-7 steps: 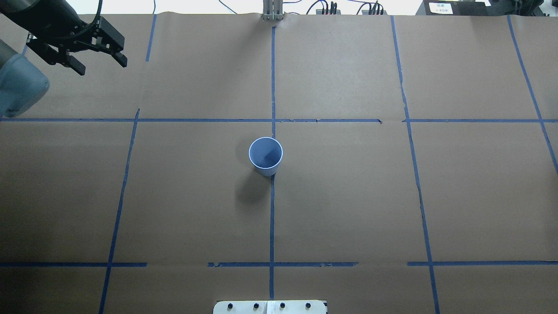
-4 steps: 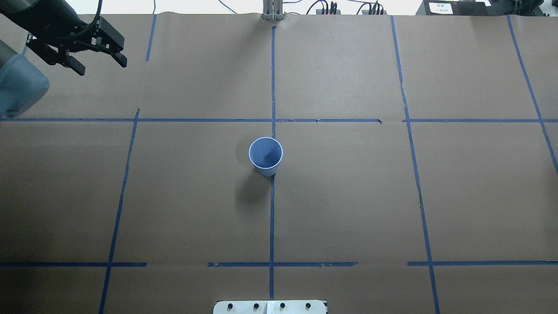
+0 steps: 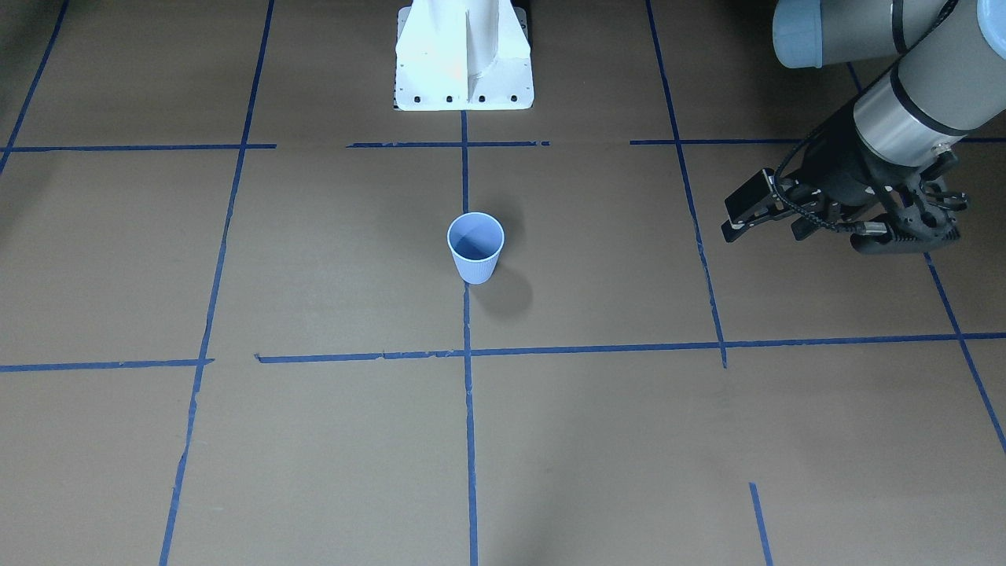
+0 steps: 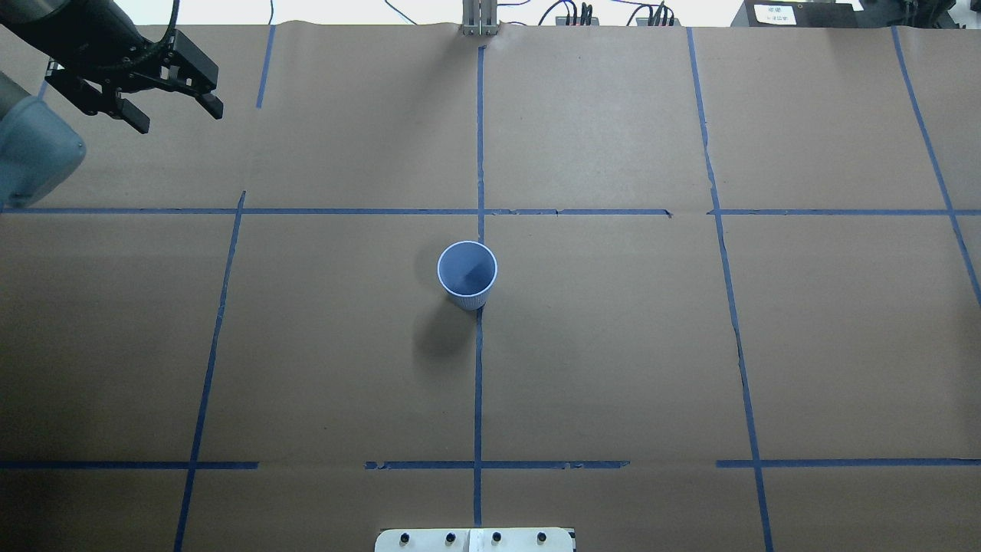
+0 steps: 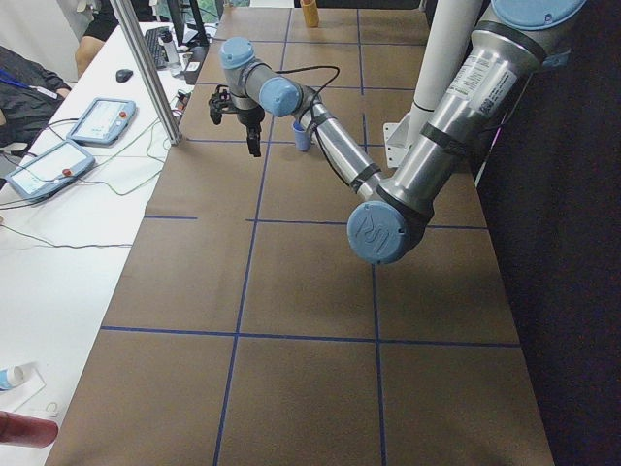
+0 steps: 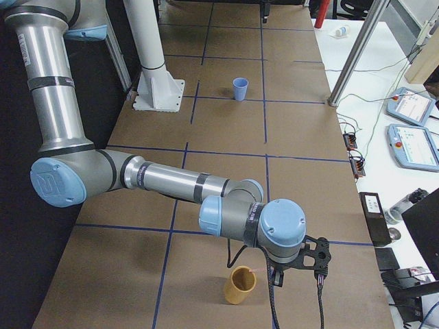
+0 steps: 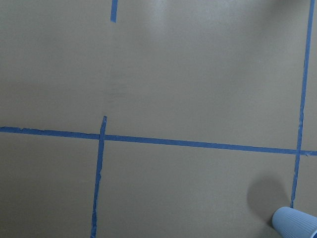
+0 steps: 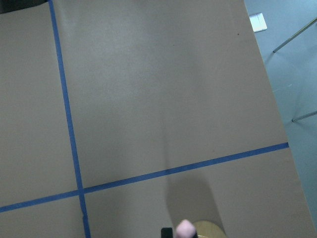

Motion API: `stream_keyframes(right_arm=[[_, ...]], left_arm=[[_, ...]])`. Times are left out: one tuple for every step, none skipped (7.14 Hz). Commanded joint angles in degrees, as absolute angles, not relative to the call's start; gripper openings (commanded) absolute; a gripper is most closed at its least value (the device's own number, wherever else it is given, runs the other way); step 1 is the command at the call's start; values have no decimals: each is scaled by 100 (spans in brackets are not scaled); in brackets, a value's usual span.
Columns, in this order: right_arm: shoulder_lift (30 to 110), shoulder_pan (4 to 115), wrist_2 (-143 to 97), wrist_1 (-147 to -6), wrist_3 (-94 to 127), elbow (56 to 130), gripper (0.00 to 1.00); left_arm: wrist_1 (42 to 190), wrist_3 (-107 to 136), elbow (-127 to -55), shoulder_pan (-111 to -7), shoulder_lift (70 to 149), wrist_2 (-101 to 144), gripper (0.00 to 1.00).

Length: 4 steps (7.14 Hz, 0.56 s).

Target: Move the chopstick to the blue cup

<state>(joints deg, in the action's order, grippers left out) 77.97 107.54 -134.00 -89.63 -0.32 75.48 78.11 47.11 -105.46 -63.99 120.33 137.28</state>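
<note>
- Chopstick (image 8: 184, 229): only its pale pink end shows, at the bottom edge of the right wrist view, right at the rim of a yellow cup (image 6: 239, 286). It looks to be held in the right end effector, shaft hidden.
- Handling, my read: very light, stiff, thin, and smooth enough to pivot or slide in a flat pinch. Not fragile, but it levers easily if caught off-centre.
- Grip spot: pinch the upper part just under the pink end, square across the shaft, so it hangs near vertical for the drop. The yellow cup looks light too, so a sideways tug could tip it; lift straight up.
- Blue cup (image 4: 467, 272): upright mid-desk on the centre tape line (image 4: 478, 383), mouth open, nothing visible inside. It is well apart from the yellow cup, which sits near the end of the desk (image 4: 613, 345) on the robot's right. Thin-walled and light by the look, so a knock on the rim would shift it.
- Right end effector (image 6: 299, 273): hangs just beside and above the yellow cup, with the right arm (image 6: 171, 181) stretched low along the desk and the wrist pointing down. It's clenched on the chopstick.
- Left end effector (image 4: 179, 116): released, jaws wide apart, grasping nothing. Left arm (image 5: 427, 146) reaches over the far left corner of the desk, well away from both cups.
</note>
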Motion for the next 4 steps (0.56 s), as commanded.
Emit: stream_keyframes(right_arm=[[7813,10811,-13386,-9892,-70,8294,0],[7796,10802,-13377,-10201,-70,8523,0],[7761,10750,-13368,-10613,-70,8786,0],[7543,10645,-13359,-11191,-70,9137,0]], left_arm=[[7805,4711,-10556,-6398,12032,13729,100],[7813,4711,-10556,-6398,12024,13729,100],[7813,4711,-10556,-6398,12015,13729,100],[7822,4702,-10564,-6398,11989,13729,100]])
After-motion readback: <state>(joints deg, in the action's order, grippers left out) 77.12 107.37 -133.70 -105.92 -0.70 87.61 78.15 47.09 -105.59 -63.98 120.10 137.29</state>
